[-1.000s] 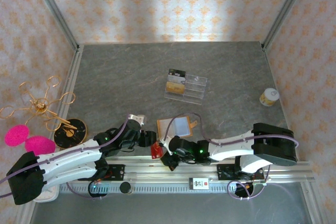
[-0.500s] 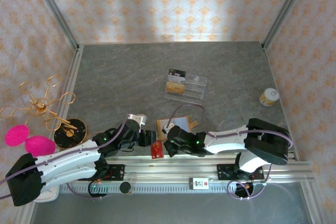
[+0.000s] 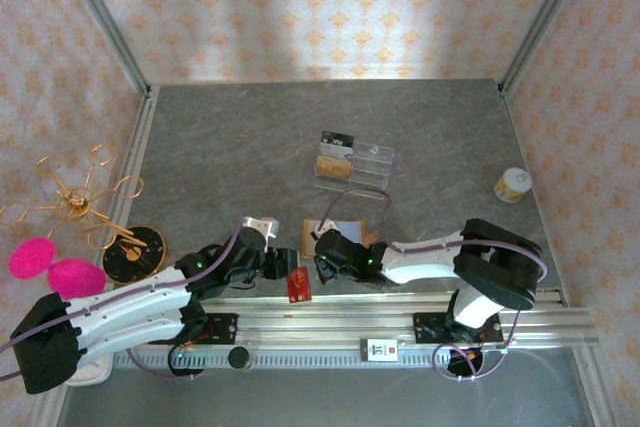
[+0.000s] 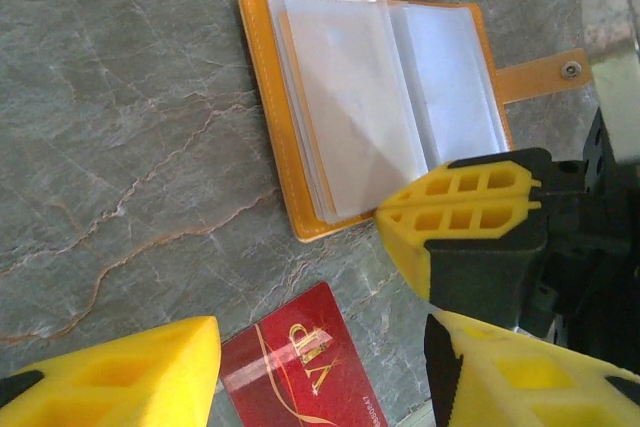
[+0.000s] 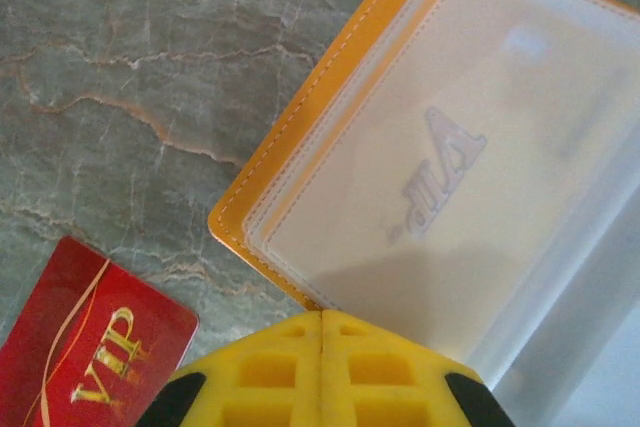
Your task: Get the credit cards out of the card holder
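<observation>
One red plastic VIP card (image 4: 300, 372) out, flat beneath left gripper (image 4: 322, 352), jaws apart, empty. Right gripper (image 5: 322, 322) clenched on nothing at edge of open orange leather card holder (image 5: 450, 167); another card (image 5: 430, 187) apparently sleeved, yet to pull.

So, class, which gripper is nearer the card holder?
Right. The right gripper, shut, is at the near edge of the card holder; the left gripper hovers open over the red card beside it.
</observation>
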